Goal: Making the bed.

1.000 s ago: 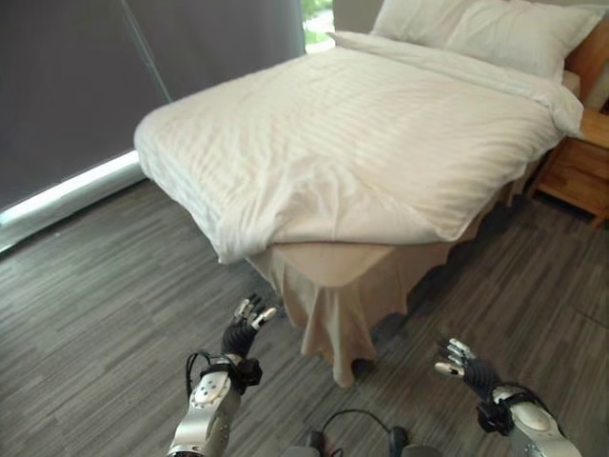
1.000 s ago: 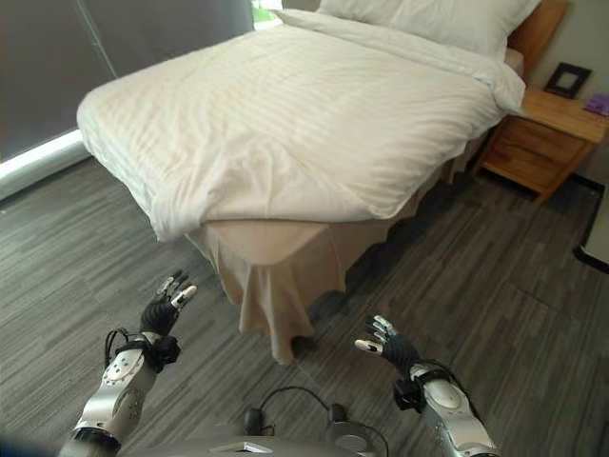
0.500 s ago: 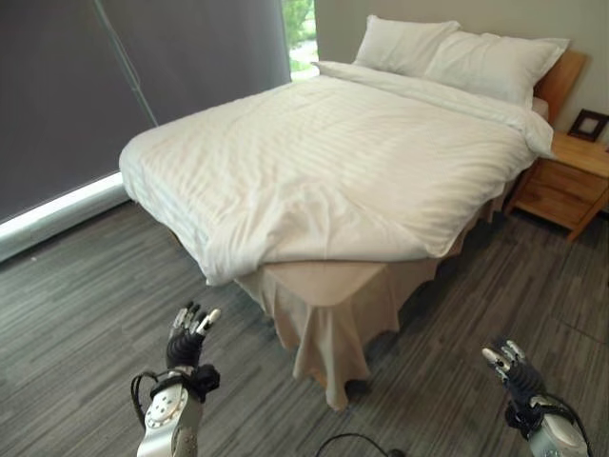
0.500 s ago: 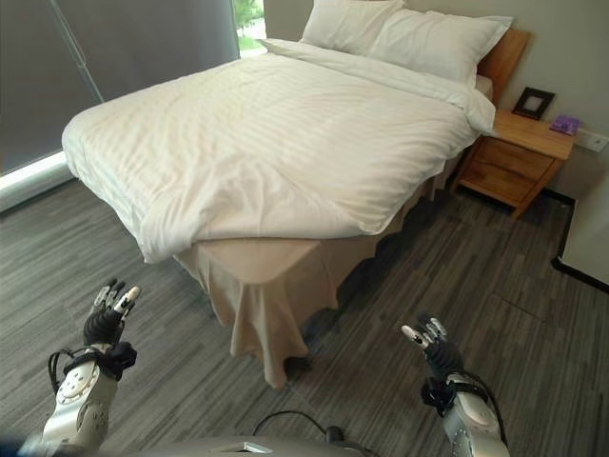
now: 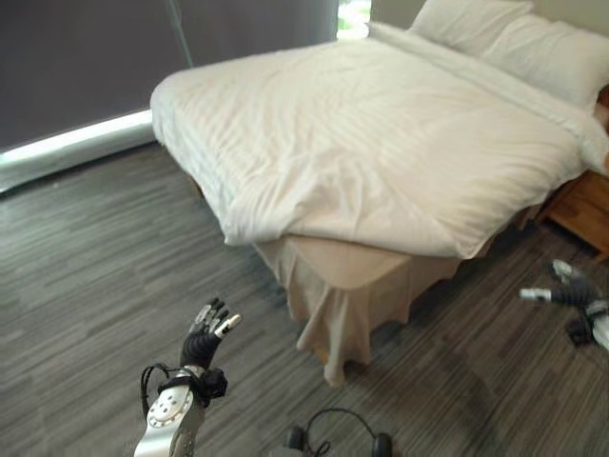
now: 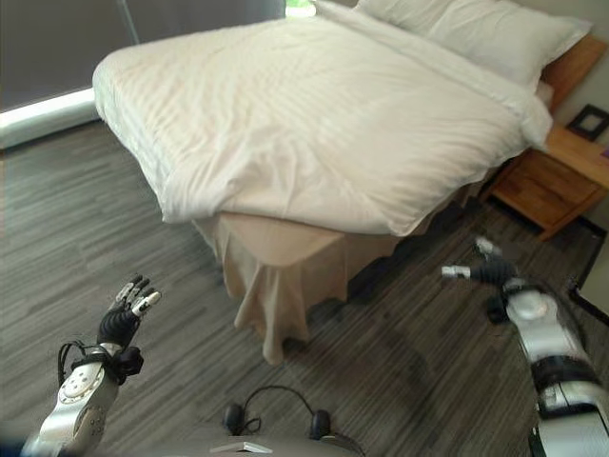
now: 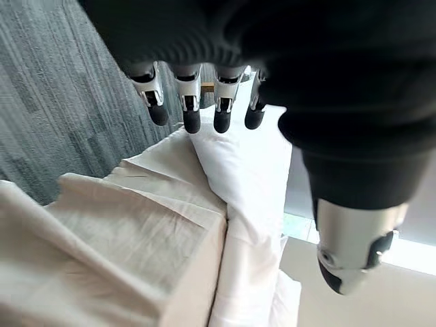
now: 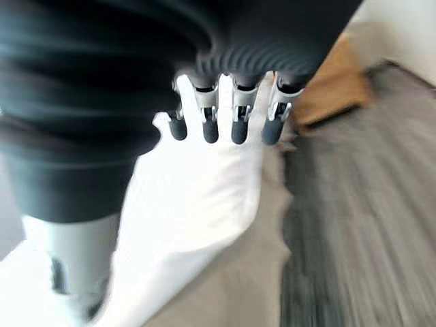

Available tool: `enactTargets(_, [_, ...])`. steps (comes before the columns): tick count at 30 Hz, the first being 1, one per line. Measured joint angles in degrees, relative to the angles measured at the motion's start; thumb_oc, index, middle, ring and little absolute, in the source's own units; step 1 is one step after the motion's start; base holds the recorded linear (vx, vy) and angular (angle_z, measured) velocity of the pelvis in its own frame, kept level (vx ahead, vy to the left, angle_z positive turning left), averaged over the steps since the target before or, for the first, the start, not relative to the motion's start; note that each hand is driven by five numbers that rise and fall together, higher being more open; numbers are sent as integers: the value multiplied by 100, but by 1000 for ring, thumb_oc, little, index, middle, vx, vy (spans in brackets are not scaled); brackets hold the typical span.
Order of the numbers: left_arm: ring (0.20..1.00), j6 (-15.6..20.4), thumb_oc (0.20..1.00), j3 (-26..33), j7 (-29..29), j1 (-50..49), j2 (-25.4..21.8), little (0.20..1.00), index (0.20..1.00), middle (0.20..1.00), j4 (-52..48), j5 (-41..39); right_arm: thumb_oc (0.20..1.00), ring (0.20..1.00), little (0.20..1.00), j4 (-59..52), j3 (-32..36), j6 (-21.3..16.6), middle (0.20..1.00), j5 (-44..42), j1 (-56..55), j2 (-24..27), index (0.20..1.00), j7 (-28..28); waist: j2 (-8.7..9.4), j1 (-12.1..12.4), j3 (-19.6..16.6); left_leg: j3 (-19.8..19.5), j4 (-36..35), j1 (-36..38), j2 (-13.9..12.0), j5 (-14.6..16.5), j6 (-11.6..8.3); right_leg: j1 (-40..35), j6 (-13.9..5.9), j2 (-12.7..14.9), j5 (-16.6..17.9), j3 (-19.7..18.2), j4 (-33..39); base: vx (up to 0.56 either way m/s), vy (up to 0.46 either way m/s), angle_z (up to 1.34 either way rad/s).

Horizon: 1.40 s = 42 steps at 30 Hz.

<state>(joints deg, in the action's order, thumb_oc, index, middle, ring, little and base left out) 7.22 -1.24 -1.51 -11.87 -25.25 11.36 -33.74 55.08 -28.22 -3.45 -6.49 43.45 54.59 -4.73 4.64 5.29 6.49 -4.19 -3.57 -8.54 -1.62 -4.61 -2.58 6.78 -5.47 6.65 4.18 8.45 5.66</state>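
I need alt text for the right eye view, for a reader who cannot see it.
A bed with a white duvet and pillows fills the upper part; its near corner shows a beige bed skirt. The left hand and right hand hang open above the grey wood floor, touching nothing.

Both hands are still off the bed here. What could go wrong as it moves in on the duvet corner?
The duvet is pulled back at the near corner, baring the beige bed skirt; open fingers could catch the skirt rather than the duvet. The right hand hangs well short of the wooden nightstand and is unlikely to clip it when swinging in. The left hand is over bare floor, so a long reach may be needed.
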Motion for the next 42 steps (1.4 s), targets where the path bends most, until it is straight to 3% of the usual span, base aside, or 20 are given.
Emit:
enactTargets(1, [1000, -7, 1000, -64, -1, 135, 18, 1000, 1000, 1000, -1, -2, 1000, 1000, 1000, 47, -118, 0, 1000, 18, 496, 234, 1000, 81, -64, 52, 126, -66, 88, -207, -6, -24, -7, 131, 8, -19, 69, 25, 1, -28, 6, 37])
enactTargets(2, [1000, -9, 1000, -58, 2, 213, 38, 1000, 1000, 1000, 0, -10, 1000, 1000, 1000, -86, 261, -67, 1000, 28, 620, 288, 1000, 162, -94, 158, 190, -135, 64, -265, 4, -80, -3, 166, 18, -32, 104, 75, 0, -27, 0, 24])
enactTargets(4, [1000, -3, 1000, -107, -6, 79, -28, 1000, 1000, 1000, 18, -160, 1000, 1000, 1000, 902, -646, -194, 1000, 64, 1950, -48, 1000, 210, -103, 406, 291, -154, 84, -274, -3, -65, -30, 158, -5, -24, 67, 168, 6, -1, -4, 14])
enactTargets(6, [1000, -1, 1000, -180, -55, 127, -27, 1000, 1000, 1000, -67, -165, 1000, 1000, 1000, 1391, -1042, -169, 1000, 135, 2503, -26, 1000, 202, -126, 483, 353, -309, 121, -452, 6, -72, -46, 223, -33, 1, 30, 279, 3, -34, -1, 36])
enactTargets(7, [1000, 11, 1000, -192, -138, 80, -180, 1000, 1000, 1000, -145, -205, 1000, 1000, 1000, 1546, -1642, -159, 1000, 278, 3159, 66, 1000, 191, -105, 605, 522, -392, 206, -706, 6, -87, -64, 405, -16, -2, 35, 383, 1, -22, 1, 37])
enactTargets(12, [1000, -15, 1000, -242, -144, 29, -238, 1000, 1000, 1000, -39, -216, 1000, 1000, 1000, 1758, -1911, -188, 1000, 451, 4075, -73, 1000, 336, -65, 847, 733, -464, 250, -1111, 64, -124, -42, 723, 39, 27, 114, 468, 2, 11, -18, 10])
enactTargets(17, [1000, -25, 1000, -381, -123, 205, -236, 1000, 1000, 1000, 24, -216, 1000, 1000, 1000, 1909, -2311, -68, 1000, 855, 4515, -189, 1000, 607, 36, 917, 863, -583, 297, -1557, 100, -143, -32, 1091, 40, 29, 116, 559, 3, 7, -18, 14])
enactTargets(22, [1000, 3, 1000, -559, -11, 365, -191, 1000, 1000, 1000, 71, -216, 1000, 1000, 1000, 2138, -2571, 63, 1000, 910, 5176, -363, 1000, 974, 43, 945, 957, -729, 390, -2256, 120, -192, -61, 1670, 54, 20, 138, 701, 2, 1, -28, 10])
enactTargets(32, [1000, 52, 1000, -849, 262, 769, -181, 1000, 1000, 1000, 91, -216, 1000, 1000, 1000, 1950, -3300, 100, 1000, 1106, 6037, -308, 1000, 1240, 54, 971, 1082, -788, 382, -2830, 99, -213, -68, 2214, 50, -15, 136, 698, 2, 31, -23, 4])
enactTargets(42, [1000, 184, 1000, -971, 477, 1139, -108, 1000, 1000, 1000, 183, -219, 1000, 1000, 1000, 1909, -3306, 151, 1000, 1054, 6153, -428, 1000, 1426, 57, 981, 1189, -799, 397, -3066, 61, -244, -100, 2427, 48, -59, 134, 702, 1, -3, -33, 0])
